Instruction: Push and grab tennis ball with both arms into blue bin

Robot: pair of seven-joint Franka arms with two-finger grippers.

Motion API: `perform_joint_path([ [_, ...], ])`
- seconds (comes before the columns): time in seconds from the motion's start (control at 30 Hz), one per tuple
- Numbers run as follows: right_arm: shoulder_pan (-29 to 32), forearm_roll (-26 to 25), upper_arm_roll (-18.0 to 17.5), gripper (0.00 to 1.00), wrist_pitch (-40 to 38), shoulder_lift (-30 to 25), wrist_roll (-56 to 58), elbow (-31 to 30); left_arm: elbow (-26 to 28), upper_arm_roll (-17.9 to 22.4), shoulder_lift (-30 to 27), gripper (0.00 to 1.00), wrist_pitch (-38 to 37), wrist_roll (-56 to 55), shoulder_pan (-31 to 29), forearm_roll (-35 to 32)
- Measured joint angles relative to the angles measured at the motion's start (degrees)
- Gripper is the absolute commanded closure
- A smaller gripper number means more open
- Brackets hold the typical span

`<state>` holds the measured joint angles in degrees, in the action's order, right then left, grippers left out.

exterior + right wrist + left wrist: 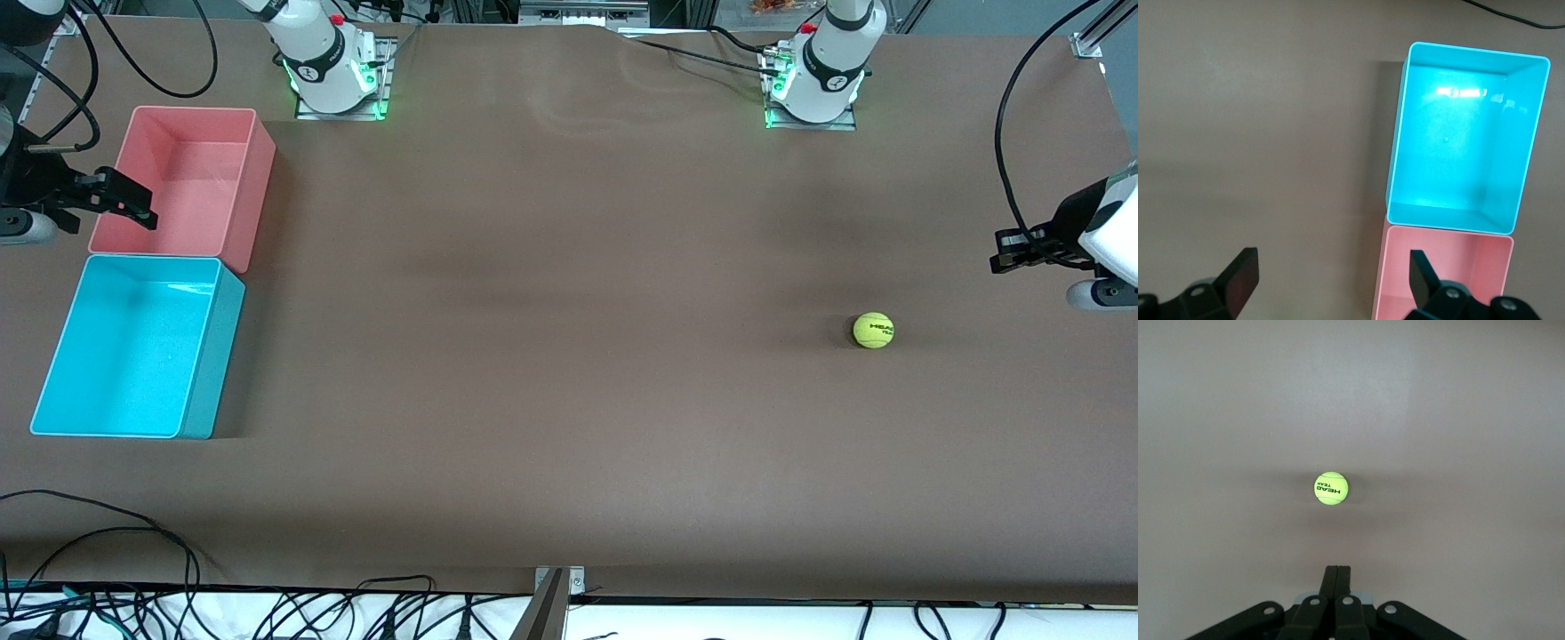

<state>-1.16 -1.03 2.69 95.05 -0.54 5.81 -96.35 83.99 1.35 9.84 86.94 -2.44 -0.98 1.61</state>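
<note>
Pink bin (182, 182) touching blue bin (133, 347); tennis ball (873, 330) well apart.

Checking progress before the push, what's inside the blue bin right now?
Nothing: the blue bin shows only its bare floor, fully uncovered. The tennis ball sits on the table near the left arm's end.

The tennis ball (873, 330) is yellow-green with black lettering. The blue bin (53, 373) is cyan with a pale rim; the bin touching it (253, 178) is pink. The table (569, 400) is plain brown. Both grippers are black.
</note>
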Motion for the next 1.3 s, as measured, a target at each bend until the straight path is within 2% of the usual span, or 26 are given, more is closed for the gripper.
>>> perform_joint_path([
  [0.37,0.0,0.0,0.0,0.0,0.0,0.0,0.0,0.0,0.0,0.2,0.2,1.0,0.0,-18.0,-0.5,0.0],
  [0.63,0.0,0.0,0.0,0.0,0.0,0.0,0.0,0.0,0.2,0.4,1.7,1.0,1.0,-33.2,-4.1,0.0],
  [0.9,0.0,0.0,0.0,0.0,0.0,0.0,0.0,0.0,1.2,0.6,4.5,1.0,6.4,-49.1,-7.7,0.0],
  [1.1,0.0,0.0,0.0,0.0,0.0,0.0,0.0,0.0,2.3,0.5,9.1,1.0,11.8,-63.3,-8.1,0.0],
  [1.3,0.0,0.0,0.0,0.0,-0.1,0.0,0.0,0.0,5.2,0.6,12.7,1.0,17.3,-72.0,-8.6,0.0],
])
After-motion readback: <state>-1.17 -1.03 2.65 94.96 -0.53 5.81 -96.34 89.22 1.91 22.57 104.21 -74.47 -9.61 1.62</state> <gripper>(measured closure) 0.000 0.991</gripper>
